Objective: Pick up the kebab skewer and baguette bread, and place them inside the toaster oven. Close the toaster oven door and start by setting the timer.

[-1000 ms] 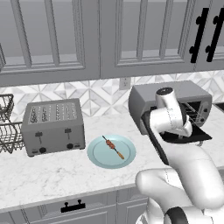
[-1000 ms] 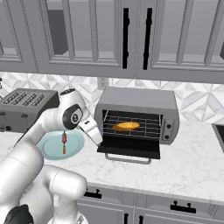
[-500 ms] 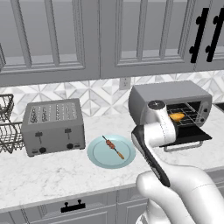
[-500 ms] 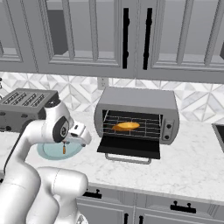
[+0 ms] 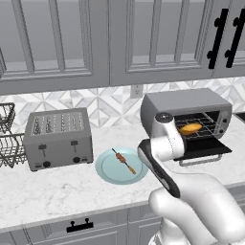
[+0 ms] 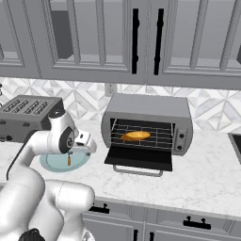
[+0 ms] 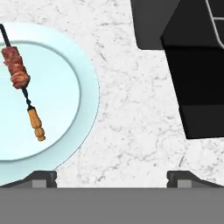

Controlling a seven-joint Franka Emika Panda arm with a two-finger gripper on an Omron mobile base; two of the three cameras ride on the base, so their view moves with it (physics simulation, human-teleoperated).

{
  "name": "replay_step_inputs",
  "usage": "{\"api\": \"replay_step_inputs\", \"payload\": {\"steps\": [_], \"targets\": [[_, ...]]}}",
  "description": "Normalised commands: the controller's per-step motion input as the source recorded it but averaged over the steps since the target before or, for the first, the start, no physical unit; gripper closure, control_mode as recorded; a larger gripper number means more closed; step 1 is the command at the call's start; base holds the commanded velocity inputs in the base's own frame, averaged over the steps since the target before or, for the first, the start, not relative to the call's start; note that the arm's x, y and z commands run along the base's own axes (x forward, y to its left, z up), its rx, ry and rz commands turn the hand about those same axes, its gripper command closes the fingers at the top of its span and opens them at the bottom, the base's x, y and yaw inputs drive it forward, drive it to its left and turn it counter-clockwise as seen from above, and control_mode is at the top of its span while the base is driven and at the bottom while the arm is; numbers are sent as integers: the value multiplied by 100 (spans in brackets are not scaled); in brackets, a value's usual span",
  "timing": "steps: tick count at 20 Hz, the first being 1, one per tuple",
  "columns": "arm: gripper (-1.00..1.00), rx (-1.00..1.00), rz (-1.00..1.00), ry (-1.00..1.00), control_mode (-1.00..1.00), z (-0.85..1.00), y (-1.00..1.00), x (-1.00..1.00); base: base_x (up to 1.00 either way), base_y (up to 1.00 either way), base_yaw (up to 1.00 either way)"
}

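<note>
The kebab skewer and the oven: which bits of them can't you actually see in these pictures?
- Kebab skewer: hand view, its far end is cut off by the picture's edge; right base view, the white arm covers most of it.
- Toaster oven: left base view, the arm hides its left front; its timer knobs are too small to read.
- Toaster oven door: hand view, cut off at the right edge.

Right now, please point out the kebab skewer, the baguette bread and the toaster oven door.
kebab skewer (image 7: 20, 80): hand view, meat chunks.
baguette bread (image 6: 135, 136): right base view, middle of loaf.
toaster oven door (image 6: 139, 157): right base view, open panel's dark glass.
</note>
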Motion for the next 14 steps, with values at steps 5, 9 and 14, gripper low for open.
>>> {"api": "replay_step_inputs", "payload": {"steps": [5, 9, 14], "targets": [[-100, 0, 11, 22, -100, 0, 69, 31, 0, 0, 0], [-100, -1, 7, 11, -100, -2, 69, 29, 0, 0, 0], [-100, 0, 4, 0, -100, -3, 20, 38, 0, 0, 0]]}}
